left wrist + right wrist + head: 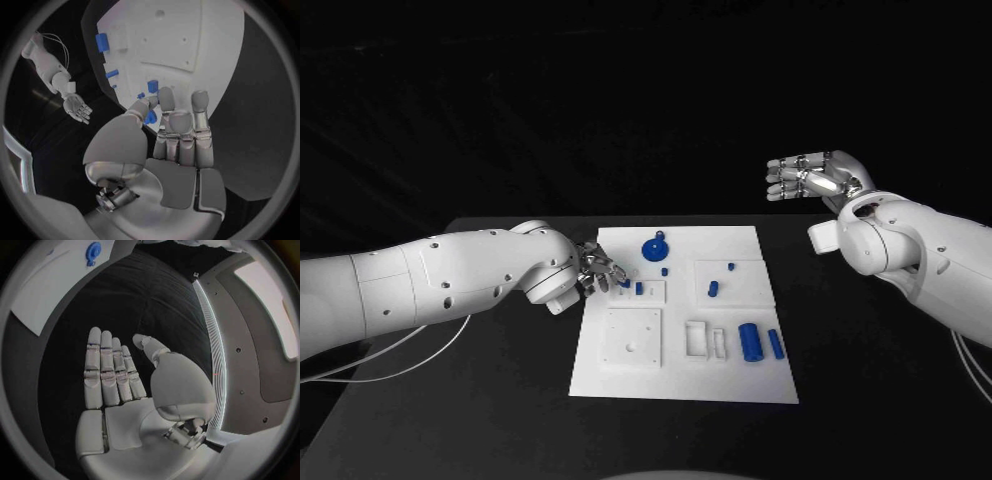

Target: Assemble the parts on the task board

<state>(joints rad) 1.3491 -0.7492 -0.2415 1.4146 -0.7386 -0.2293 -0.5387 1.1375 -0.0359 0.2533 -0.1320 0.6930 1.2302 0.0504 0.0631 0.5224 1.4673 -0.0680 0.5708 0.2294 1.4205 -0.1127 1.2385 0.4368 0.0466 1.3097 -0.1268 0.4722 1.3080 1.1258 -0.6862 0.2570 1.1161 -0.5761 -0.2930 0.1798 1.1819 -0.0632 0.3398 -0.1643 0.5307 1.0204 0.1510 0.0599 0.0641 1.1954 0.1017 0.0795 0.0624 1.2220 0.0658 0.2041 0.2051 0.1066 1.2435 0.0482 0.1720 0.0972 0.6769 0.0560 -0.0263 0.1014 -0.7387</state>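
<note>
On the smooth white task board (733,380), left hand (596,272) pinching small blue part (150,117), right hand (808,177) part open in the air off the board.

Black table (473,400); white task board (733,380) flat on it.

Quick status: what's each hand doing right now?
Left hand: pinching a small blue part over the task board.
Right hand: part open, holding nothing, away from the board.
</note>
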